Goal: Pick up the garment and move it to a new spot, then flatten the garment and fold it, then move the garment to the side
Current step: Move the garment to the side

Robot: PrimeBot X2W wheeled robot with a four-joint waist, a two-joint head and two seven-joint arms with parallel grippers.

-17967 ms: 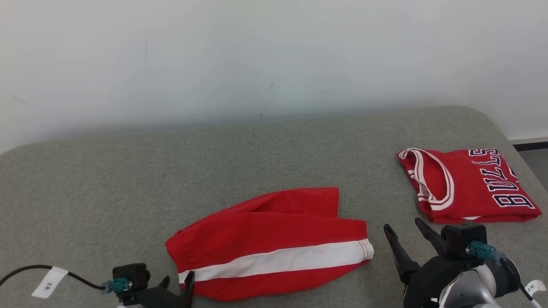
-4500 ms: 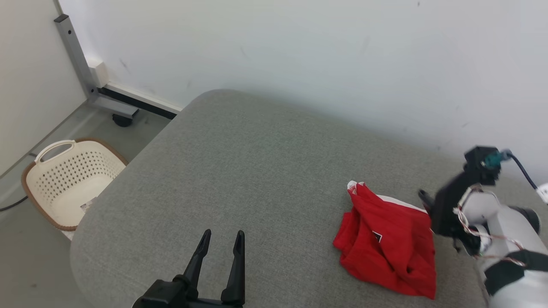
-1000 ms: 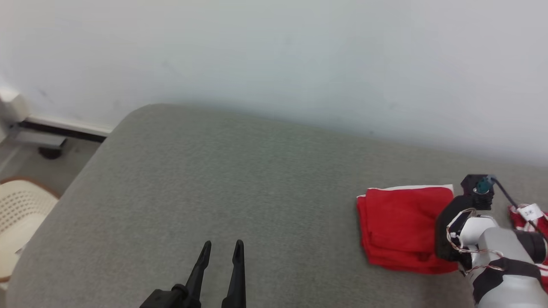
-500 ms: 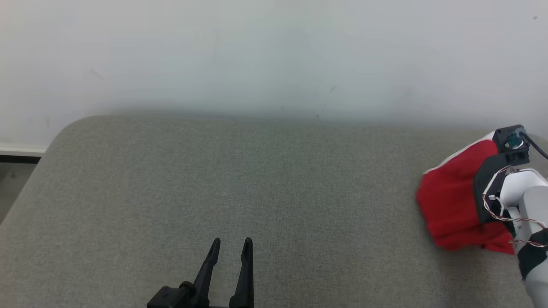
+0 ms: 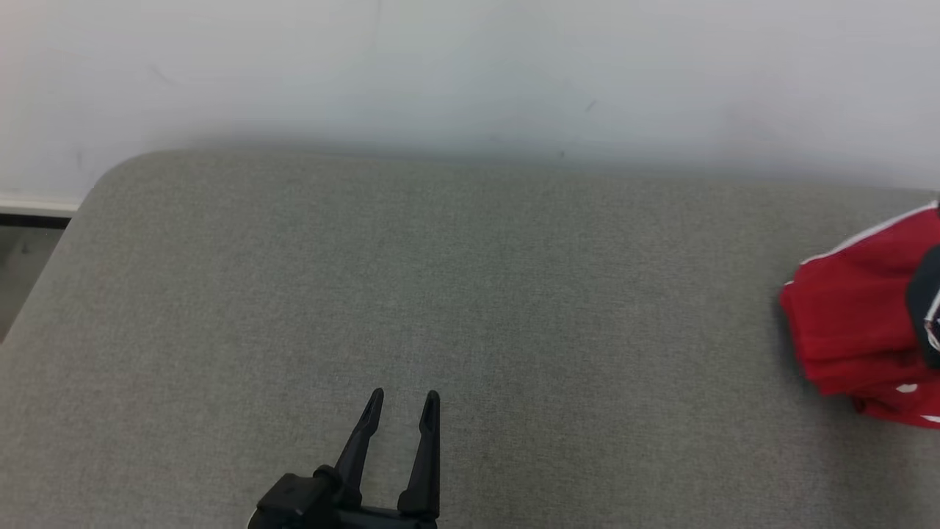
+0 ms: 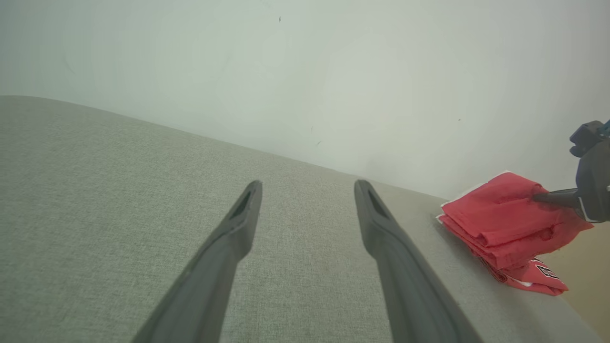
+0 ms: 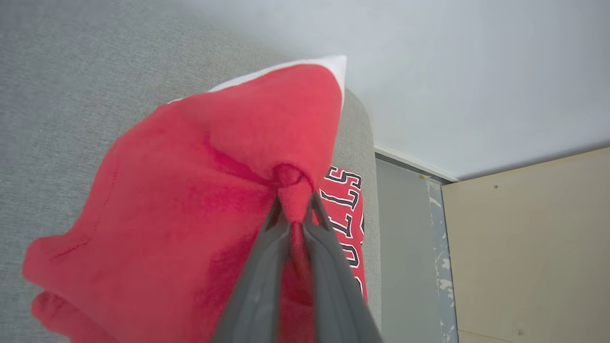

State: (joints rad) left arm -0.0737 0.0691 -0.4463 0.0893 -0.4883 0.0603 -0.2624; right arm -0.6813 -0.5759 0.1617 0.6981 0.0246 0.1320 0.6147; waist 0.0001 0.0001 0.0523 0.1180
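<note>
Grey padded surface (image 5: 440, 279) bears the folded red garment (image 7: 200, 200) at its right end, partly over a lettered jersey (image 7: 348, 209). The right gripper (image 7: 294, 202) pinches a bunch of its cloth, apparently to carry it aside. The left gripper (image 5: 404, 400) hovers parted and empty.

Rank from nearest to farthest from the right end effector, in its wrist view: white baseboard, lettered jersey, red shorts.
1. red shorts: clamped in the right end effector.
2. lettered jersey: just beyond its tips.
3. white baseboard: far, at the wall.
</note>
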